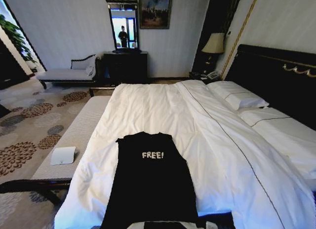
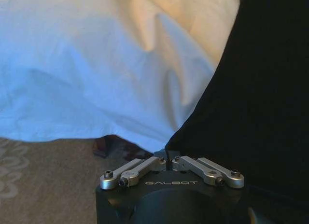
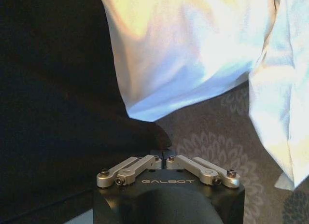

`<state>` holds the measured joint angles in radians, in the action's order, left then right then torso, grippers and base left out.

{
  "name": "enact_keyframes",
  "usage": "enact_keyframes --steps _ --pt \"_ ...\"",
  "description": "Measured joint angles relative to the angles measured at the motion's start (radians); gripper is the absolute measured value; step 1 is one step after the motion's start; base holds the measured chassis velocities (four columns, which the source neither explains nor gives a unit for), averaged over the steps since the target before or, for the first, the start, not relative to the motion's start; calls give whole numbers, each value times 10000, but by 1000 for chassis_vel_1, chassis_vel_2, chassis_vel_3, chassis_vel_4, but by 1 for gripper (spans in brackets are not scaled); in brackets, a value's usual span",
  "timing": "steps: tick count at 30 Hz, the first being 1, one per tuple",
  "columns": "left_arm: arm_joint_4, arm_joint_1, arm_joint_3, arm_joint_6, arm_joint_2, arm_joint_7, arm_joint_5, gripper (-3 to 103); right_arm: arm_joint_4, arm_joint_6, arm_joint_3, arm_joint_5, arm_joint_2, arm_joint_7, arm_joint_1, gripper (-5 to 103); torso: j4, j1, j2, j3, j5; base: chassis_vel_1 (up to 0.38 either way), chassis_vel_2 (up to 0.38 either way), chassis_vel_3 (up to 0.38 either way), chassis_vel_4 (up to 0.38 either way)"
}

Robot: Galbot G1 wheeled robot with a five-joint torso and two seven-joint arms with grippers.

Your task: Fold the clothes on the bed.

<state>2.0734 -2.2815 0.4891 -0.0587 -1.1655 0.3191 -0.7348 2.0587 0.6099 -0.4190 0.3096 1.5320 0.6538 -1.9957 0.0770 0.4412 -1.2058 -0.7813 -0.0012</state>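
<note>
Here, the black "FREE!" T-shirt (image 1: 150, 182) lies on the white duvet (image 1: 163, 110) at the bed's near edge, sleeves tucked in. Both the left gripper (image 2: 167, 158) and right gripper (image 3: 162, 157) pinch its hem; a weak pinch could let the fabric slide floorward.

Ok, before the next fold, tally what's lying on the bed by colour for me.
Black: 1, the T-shirt, lying flat with its FREE! lettering up, on the white duvet.
White: 2, the pillows by the headboard.
Total: 3 things on the bed.
</note>
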Motion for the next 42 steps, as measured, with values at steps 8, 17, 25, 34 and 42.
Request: enact_keyframes --steps 8,17,25,34,42 --pt "208 148 -99 -25 -46 151 217 0 -135 -413 19 -429 20 -198 121 9 2 0 0 0 6 0 0 0 0" --pt "657 -273 -44 369 -55 90 696 38 502 -493 123 -94 63 -249 -101 42 -2 0 0 1 30 0 0 0 0" --pt "1381 -601 67 1059 -78 -79 1514 65 1156 -949 -118 -296 -115 -441 -312 69 0 0 0 1 21 0 0 0 0" --pt "1986 -22 105 1307 -203 -110 2390 92 1533 -2654 -558 -1626 -685 -1209 27 99 0 0 0 0 14 0 0 0 0" --pt "2172 1375 148 1252 -287 -144 4149 100 1171 -3751 -825 -1523 -1901 -2383 1102 100 2 1 0 0 15 0 0 0 0"
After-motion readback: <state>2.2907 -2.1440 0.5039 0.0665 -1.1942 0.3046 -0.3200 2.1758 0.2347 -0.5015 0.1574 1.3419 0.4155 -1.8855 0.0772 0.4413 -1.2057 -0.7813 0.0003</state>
